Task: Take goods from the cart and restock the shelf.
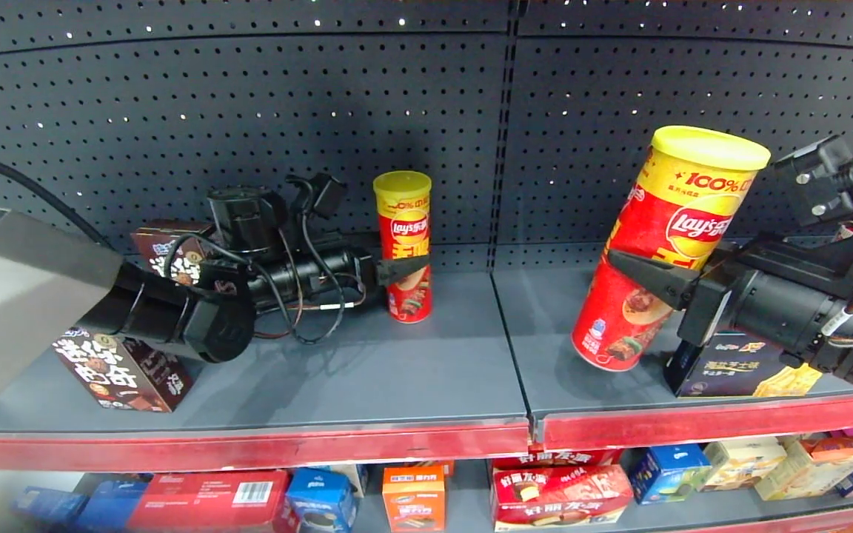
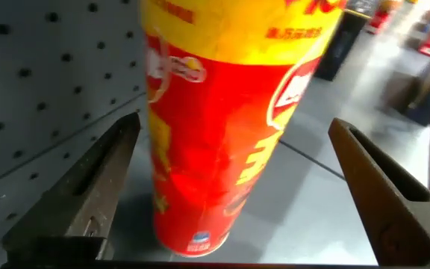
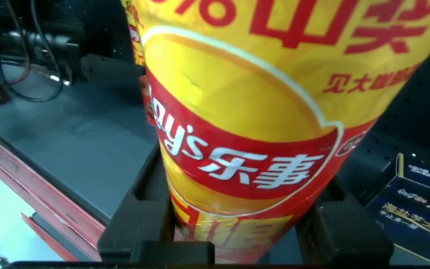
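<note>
1. The left gripper (image 2: 234, 131) stands wide, one finger on each side of the upright chips can (image 1: 402, 244), touching neither side.
2. The right gripper (image 1: 649, 275) clamps the tilted chips can (image 1: 674, 222), whose lid leans toward 1 o'clock.
3. On the grey shelf (image 1: 397, 385), the tilted can is at 3 o'clock from the upright one.
4. A brown box (image 1: 123, 374) lies at 8 o'clock from the left gripper, and a dark box (image 1: 745, 366) lies at 5 o'clock from the right.

small can (image 1: 402, 244): yellow lid, red-and-yellow tube; you'll find it upright on the shelf (image 1: 367, 370), toward its back.
large can (image 1: 667, 244): same colours, tilted with its lid leaning right, over the shelf's right section, clamped in your right gripper (image 3: 237, 232).
shelf: grey deck, red front edge.
</note>
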Robot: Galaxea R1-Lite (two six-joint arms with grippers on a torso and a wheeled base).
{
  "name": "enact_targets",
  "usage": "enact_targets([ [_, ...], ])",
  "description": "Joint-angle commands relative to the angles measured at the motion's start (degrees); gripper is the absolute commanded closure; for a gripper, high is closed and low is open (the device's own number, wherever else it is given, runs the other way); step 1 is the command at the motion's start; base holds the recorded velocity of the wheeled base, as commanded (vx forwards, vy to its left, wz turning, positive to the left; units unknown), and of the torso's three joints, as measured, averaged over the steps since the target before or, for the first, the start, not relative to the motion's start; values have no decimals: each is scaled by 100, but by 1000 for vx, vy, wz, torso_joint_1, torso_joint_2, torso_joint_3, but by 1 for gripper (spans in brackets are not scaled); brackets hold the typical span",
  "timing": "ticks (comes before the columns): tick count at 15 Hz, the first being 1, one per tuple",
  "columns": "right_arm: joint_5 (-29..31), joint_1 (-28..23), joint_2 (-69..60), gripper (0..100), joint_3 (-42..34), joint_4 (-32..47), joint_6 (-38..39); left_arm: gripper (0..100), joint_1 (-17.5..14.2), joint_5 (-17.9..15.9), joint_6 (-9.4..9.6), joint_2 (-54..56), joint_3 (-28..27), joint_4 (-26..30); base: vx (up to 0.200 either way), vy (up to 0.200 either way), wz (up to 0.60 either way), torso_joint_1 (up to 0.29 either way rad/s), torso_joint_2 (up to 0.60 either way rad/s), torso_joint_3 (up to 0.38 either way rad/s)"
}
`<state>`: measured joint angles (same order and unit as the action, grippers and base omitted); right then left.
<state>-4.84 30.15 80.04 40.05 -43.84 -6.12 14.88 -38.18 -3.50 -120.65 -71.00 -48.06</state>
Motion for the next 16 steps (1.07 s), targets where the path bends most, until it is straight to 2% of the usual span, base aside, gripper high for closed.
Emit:
enact_targets([
  [1,-17,0,11,100,3,-11,-3,0,-12,-172,-2,-117,-178,15,0,0,0,0,0,0],
  [5,-17,0,2,100,3,-2,-3,0,-12,-304,-37,-371,-635,42,0,0,0,0,0,0],
  [7,-17,0,11,100,3,-2,6,0,-3,-418,-46,-424,-696,51,0,0,0,0,0,0],
  [9,-17,0,20,100,-14,-11,14,0,32,-418,-151,-442,-696,42,0,0,0,0,0,0],
  [13,-17,9,11,100,-41,-11,76,0,58,-436,-151,-565,-775,-2,0,0,0,0,0,0],
  [14,-17,0,-15,100,-58,-11,76,100,58,-436,-151,-591,-784,-20,0,0,0,0,0,0],
  [16,-17,0,-33,100,-76,-11,85,100,102,-401,-160,-574,-810,42,0,0,0,0,0,0],
])
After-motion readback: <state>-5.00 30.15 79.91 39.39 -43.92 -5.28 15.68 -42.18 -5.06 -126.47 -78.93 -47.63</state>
